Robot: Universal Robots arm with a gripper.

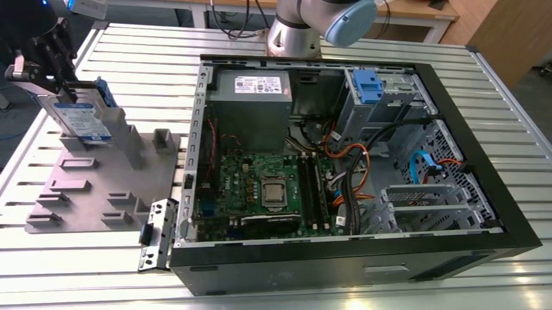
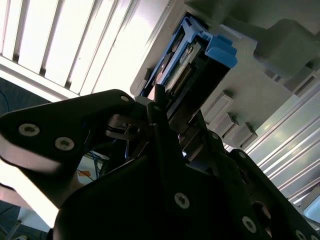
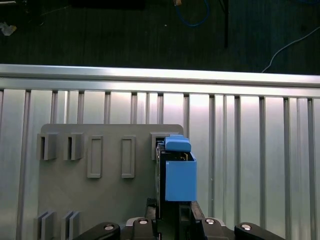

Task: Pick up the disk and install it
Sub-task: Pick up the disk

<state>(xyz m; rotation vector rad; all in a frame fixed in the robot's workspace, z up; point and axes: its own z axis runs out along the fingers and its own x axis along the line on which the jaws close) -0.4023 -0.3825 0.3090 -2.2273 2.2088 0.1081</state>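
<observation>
Silver with a white-and-blue label, the disk stands upright on its edge at the grey fixture, at the exterior view's left on the slatted table. Your gripper reaches down onto it from above. In the second wrist view you can see the black fingers lying against the disk's flat sides, one on each, so the pincer is clamped on the disk. In the first wrist view the disk's blue end juts out past the fingers, over the fixture's row of slots. You cannot tell whether its lower edge sits in a slot or hangs just above one. Well apart, toward the exterior view's right, you have the open case, with a blue clip in its far corner bay.
</observation>
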